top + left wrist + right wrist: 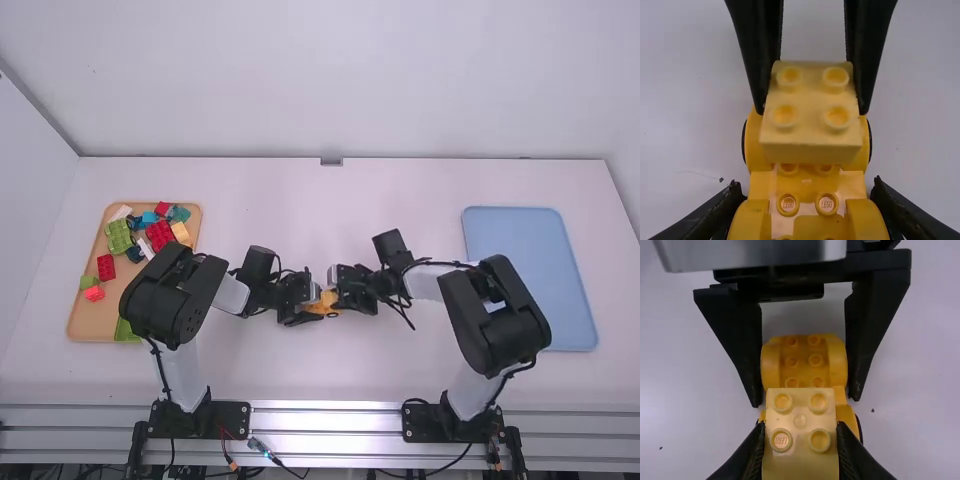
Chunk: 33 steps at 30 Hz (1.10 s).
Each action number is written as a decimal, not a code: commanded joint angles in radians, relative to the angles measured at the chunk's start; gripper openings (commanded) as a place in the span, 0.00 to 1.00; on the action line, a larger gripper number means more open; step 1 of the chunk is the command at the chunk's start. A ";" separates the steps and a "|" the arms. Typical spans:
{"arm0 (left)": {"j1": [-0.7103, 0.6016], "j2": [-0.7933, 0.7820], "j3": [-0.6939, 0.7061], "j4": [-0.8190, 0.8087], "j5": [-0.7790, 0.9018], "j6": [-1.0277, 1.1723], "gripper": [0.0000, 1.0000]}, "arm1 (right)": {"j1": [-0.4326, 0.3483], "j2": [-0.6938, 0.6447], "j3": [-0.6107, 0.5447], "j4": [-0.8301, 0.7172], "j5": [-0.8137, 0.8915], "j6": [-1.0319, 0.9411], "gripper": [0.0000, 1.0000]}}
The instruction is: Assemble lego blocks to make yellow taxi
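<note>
1. Mid-frame, the left gripper (318, 308) has its fingers clamped on the yellow wheeled base (808, 182).
2. Facing it, the right gripper (338, 290) pinches the pale yellow block (800, 415) over one end; whether they touch, I can't tell.
3. Loose bricks (119, 236) fill a wooden tray (95, 327), frame left; a blue tray (530, 280) lies right.

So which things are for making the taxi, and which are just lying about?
For the taxi:
yellow car, in the left gripper
pale block, in the right gripper

Just lying about:
wooden tray
red block and green block on it
blue tray

The tray's orange-yellow block might get used too.
</note>
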 commanded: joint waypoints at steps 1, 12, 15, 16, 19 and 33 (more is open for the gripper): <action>0.000 0.011 0.015 -0.005 0.007 0.003 0.67 | -0.001 0.000 -0.008 0.000 -0.008 0.005 0.00; 0.000 0.011 0.015 -0.006 0.007 0.003 0.68 | 0.014 0.001 -0.008 -0.005 0.000 0.005 0.00; 0.000 0.011 0.015 -0.008 0.007 0.004 0.68 | 0.013 0.001 -0.008 -0.008 0.026 0.014 0.00; 0.000 0.011 0.015 -0.008 0.007 0.004 0.68 | 0.013 0.001 -0.008 -0.010 0.026 0.014 0.00; 0.001 0.011 0.015 -0.008 0.008 0.004 0.68 | 0.013 0.001 -0.008 -0.012 0.022 0.014 0.00; 0.006 0.011 0.015 -0.014 0.005 0.004 0.68 | 0.013 0.001 -0.008 0.005 0.046 0.045 0.00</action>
